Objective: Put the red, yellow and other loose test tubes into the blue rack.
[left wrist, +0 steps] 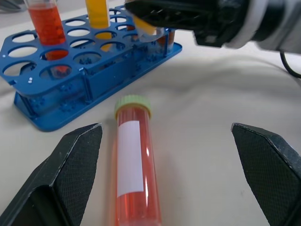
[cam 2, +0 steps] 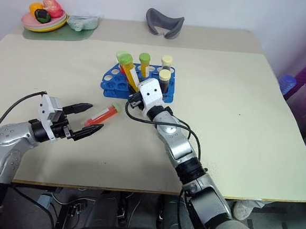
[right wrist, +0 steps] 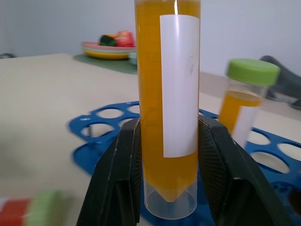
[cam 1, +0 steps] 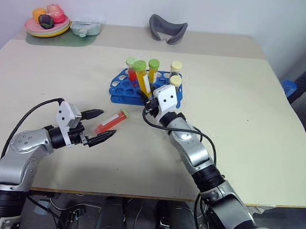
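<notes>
Beige table (cam 1: 256, 149) against a pale wall, with a plate of fruit (cam 1: 47, 20) at upper left of the head view and a grey curved object (cam 1: 167, 29) at top centre.

Blue rack (cam 1: 124, 89) at centre of frame, holding upright tubes: one red, one yellow with a green cap (cam 1: 153, 68), two with pale yellow caps (cam 1: 176, 68) and dark contents.

Right gripper (right wrist: 169, 188) clamped on a yellow tube (right wrist: 167, 94) at the rack's near edge, fingers pressed to both sides of it, green cap (cam 1: 140, 67) tilted toward upper left. Plain white label on that tube, no writing readable. Tube's conical tip seen just above the rack's holes in the right wrist view; whether it has entered a hole, hard to tell.

Left gripper (cam 1: 103, 125) at lower left of centre, fingers spread wide apart, gripping nothing.

Red tube (left wrist: 134, 165) lying flat on the table between those open fingers, light green cap pointing toward the rack, blank white label facing up. Not touched by either finger in the left wrist view.
</notes>
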`<state>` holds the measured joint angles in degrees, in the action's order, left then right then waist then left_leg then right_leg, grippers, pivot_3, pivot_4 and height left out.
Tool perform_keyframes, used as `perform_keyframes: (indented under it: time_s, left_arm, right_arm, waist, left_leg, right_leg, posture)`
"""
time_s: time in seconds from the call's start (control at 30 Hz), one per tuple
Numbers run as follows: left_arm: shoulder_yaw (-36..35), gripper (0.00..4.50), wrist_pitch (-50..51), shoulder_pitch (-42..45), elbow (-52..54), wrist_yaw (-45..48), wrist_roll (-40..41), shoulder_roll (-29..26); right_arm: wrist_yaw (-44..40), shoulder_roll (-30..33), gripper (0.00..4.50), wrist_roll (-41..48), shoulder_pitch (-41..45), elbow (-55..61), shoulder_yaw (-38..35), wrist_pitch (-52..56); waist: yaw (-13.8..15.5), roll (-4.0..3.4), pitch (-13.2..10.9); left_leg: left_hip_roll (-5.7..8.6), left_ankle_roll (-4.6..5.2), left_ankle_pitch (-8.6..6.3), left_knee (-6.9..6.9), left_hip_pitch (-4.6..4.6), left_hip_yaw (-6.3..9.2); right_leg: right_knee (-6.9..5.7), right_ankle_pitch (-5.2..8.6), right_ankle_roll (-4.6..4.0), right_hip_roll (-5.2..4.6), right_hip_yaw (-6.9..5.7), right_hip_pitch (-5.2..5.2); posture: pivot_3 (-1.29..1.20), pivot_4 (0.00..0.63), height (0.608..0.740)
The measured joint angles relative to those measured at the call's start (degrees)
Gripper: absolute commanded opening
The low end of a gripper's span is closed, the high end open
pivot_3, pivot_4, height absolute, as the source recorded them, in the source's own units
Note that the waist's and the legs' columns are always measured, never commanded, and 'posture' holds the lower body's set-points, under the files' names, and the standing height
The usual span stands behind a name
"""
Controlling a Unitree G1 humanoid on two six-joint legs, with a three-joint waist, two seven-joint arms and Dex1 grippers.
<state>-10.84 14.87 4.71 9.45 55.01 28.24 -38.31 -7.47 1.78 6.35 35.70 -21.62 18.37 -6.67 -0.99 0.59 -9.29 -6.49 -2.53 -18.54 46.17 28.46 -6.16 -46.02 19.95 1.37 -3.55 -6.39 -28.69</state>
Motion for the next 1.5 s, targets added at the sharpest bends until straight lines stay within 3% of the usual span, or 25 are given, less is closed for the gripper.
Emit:
perform_keyframes:
  time_s: [0.27, 0.67, 1.5]
  left_arm:
    - [-0.24, 4.50, 1.30, -0.02, 0.97, -0.52, 0.05, -0.01]
    - [-0.78, 4.50, 2.54, 0.11, 2.37, -1.22, 0.59, 0.00]
    - [-0.78, 4.50, 3.36, 0.57, 2.67, -1.63, 1.06, 0.00]
  right_arm:
    - [0.69, -3.17, 1.59, -3.25, 4.57, -12.05, -5.65, -9.11]
    - [0.52, -6.25, 1.59, -5.13, 6.79, -20.37, -8.71, -12.92]
    - [-1.57, -9.05, 1.59, -4.88, 4.99, -23.85, -13.17, -18.79]
  waist:
    - [-0.02, 0.00, 0.00]
    - [0.00, 0.00, 0.00]
    - [0.02, 0.00, 0.00]
  left_leg:
    - [0.00, -0.07, 0.04, 0.03, 0.04, -0.03]
    - [0.00, -0.12, 0.07, 0.06, 0.06, -0.03]
    - [0.00, -0.14, 0.08, 0.10, 0.06, -0.03]
  right_leg:
    - [-0.07, 0.00, 0.00, 0.00, 0.04, -0.06]
    - [-0.13, 0.00, -0.01, -0.01, 0.06, -0.08]
    - [-0.18, 0.00, -0.01, -0.01, 0.06, -0.08]
  posture:
    - [0.00, 0.150, 0.666]
    - [0.00, 0.150, 0.666]
    - [0.00, 0.150, 0.666]
